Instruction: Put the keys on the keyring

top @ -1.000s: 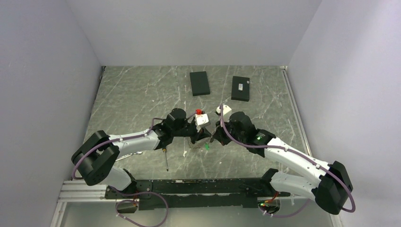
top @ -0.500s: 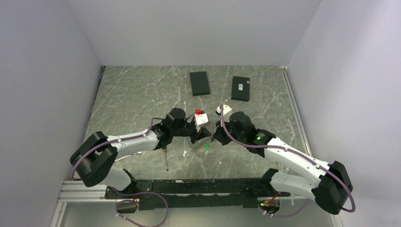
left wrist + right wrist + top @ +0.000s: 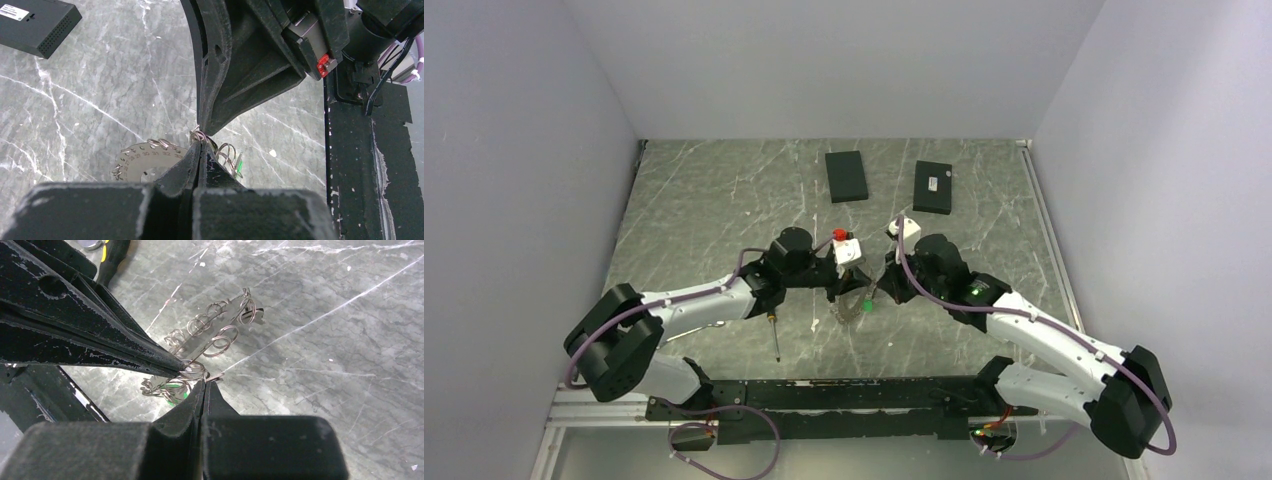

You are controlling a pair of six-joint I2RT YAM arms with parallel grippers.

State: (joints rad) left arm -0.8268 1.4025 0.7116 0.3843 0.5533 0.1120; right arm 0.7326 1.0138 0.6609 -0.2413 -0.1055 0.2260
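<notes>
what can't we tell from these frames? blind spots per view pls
- Grip: left gripper and right gripper meet with shut jaws at a small wire loop; too small to tell which one holds it.
- Keys: not identifiable in any view; in the top view both grippers cover the meeting spot.
- Keyring: left wrist view, near part hidden behind the left gripper.
- Screwdriver: right wrist view, cut off by the top edge.

- Counter (image 3: pixel 694 200): grey stone-look slab with white veining, smooth, low sheen.
- Keyring (image 3: pixel 145 167): flat grey metal, dull finish. The small wire rings (image 3: pixel 220 340) on it are bright polished metal.
- Green tag (image 3: pixel 177 397): glossy plastic.
- Left pincer (image 3: pixel 201 145) and right pincer (image 3: pixel 205 382): black plastic, matt and grainy, edges scuffed pale.
- Box (image 3: pixel 35 25): black matt casing with a white paper label.
- Screwdriver handle (image 3: pixel 112 255): black and yellow, glossy.
</notes>
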